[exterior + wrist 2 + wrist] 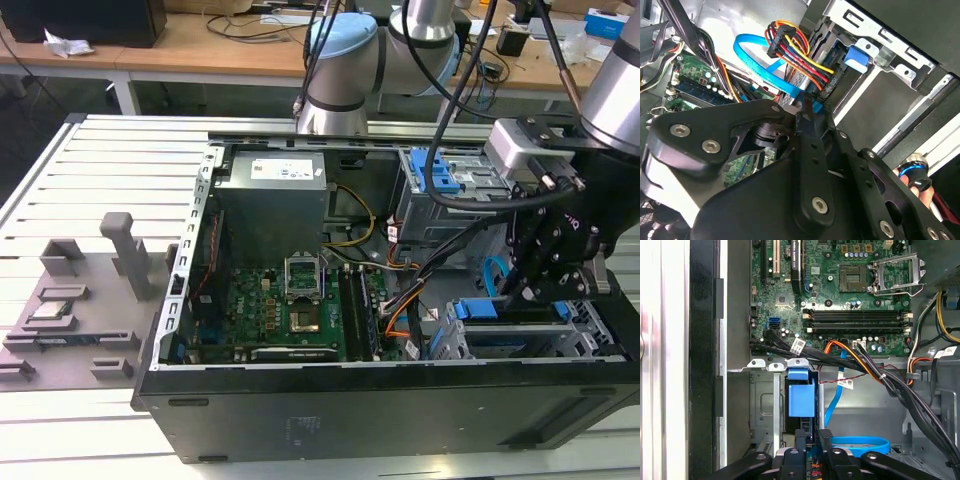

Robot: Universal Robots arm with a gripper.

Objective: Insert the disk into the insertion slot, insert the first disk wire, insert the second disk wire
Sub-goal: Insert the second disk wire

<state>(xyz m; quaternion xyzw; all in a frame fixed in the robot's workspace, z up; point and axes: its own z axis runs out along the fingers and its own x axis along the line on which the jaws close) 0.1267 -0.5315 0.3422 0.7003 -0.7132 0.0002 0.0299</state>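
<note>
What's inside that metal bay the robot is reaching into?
The slot holds the disk in its blue carrier. At its back, the coloured wire bundle and light-blue cable reach it. The gripper covers where the cable ends.

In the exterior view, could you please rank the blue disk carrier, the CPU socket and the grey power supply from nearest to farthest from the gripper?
1. Blue disk carrier: right beside the gripper, in the drive cage.
2. CPU socket: on the motherboard, toward the exterior view's left.
3. Grey power supply: in the case's far corner, upper left.
</note>
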